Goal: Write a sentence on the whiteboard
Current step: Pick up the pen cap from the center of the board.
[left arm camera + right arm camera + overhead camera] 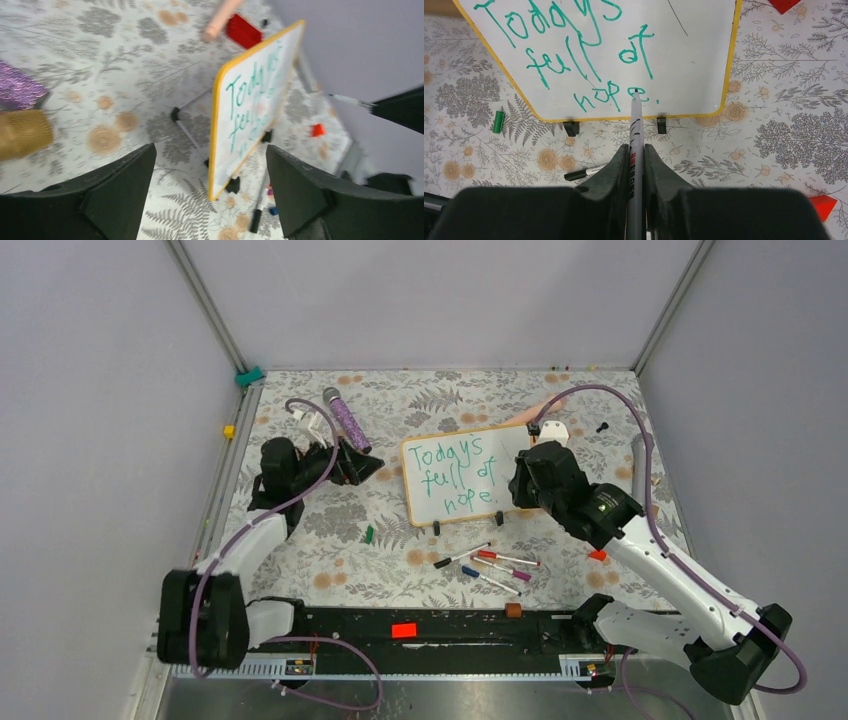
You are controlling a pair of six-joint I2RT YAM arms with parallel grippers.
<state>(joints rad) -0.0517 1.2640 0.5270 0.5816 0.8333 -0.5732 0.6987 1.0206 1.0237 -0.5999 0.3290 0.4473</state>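
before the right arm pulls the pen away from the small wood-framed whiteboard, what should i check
1. The green handwritten sentence is complete, three lines ending in a dot: ok.
2. The right gripper is shut on the thin grey marker: ok.
3. Marker tip lifted off the small wood-framed whiteboard: cannot tell; it sits by the final dot.
4. The left gripper is open and apart from the board: ok.
5. Board standing on its black clip feet: ok.
6. The small green cap lies free on the floral cloth, left of the feet: ok.
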